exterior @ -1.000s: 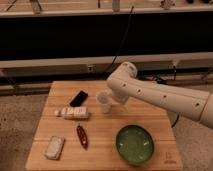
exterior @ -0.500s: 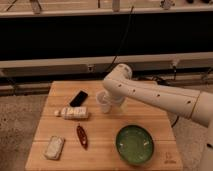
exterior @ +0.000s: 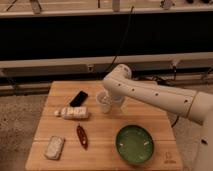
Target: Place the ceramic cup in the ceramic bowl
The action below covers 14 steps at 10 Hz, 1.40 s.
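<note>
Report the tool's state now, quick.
Tool: open, right at the ceramic cup, nothing gripped.

Pale wooden counter (exterior: 150,114), black phone (exterior: 78,98) lying flat toward its back edge, whitish bottle just in front of the phone, dark red oblong piece (exterior: 81,136) nearer the front, pale rectangular packet (exterior: 54,147) at the front left corner, black cable (exterior: 123,40) hanging behind.

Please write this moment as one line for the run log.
stage: pre-grasp | gripper: open, at small whitish tapered ceramic cup | cup: on wooden table | wide dark green ceramic bowl: empty
</note>
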Motion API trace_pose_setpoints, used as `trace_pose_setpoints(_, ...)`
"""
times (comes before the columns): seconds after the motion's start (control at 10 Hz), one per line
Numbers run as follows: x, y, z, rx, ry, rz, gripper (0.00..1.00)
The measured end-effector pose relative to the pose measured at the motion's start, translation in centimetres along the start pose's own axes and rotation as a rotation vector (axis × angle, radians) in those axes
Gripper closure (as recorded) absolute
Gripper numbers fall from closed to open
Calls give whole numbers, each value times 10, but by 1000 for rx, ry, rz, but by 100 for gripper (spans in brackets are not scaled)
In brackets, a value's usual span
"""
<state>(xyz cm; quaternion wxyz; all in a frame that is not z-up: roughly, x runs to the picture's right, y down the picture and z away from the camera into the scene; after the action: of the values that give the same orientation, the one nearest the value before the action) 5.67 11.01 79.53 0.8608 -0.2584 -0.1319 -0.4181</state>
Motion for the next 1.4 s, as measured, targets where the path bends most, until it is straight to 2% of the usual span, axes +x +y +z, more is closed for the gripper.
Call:
trace_pose_setpoints(0.4, -1, 1, 9, -16, -14, -14, 20)
trace_pose_setpoints(0.7, -1, 7, 8, -27, -25, -17, 20)
trace_pose_setpoints(0.9, -2, 6, 20, -35, -35, -24, 20)
trace_pose_setpoints(1.4, 0, 9, 26, -43, -47, -41, 20)
